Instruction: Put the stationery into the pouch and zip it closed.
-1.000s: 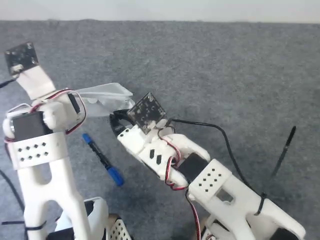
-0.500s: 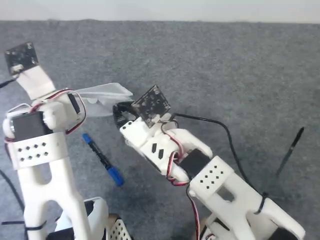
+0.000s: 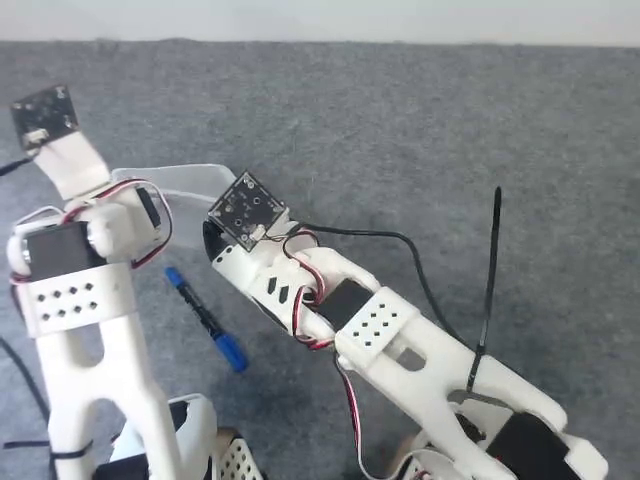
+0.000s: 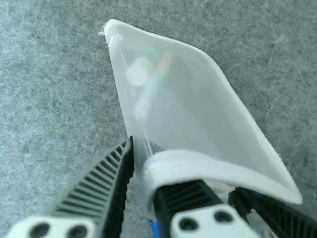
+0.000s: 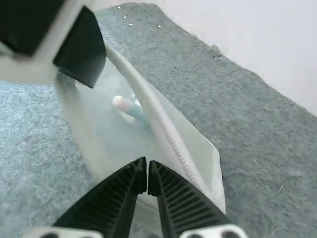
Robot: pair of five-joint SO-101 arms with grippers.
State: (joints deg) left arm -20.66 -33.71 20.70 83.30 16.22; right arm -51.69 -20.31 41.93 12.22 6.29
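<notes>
Grey counter from above: blue pen lies outside the translucent pouch. Left wrist: my left tool pinches the pouch's rim. Right wrist: my right tool is closed against the pouch; teal-and-white item inside.

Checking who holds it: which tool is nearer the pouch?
Left. The left tool grips the pouch at its open rim; the right tool, shut, sits beside the zipper, contact unclear.
</notes>
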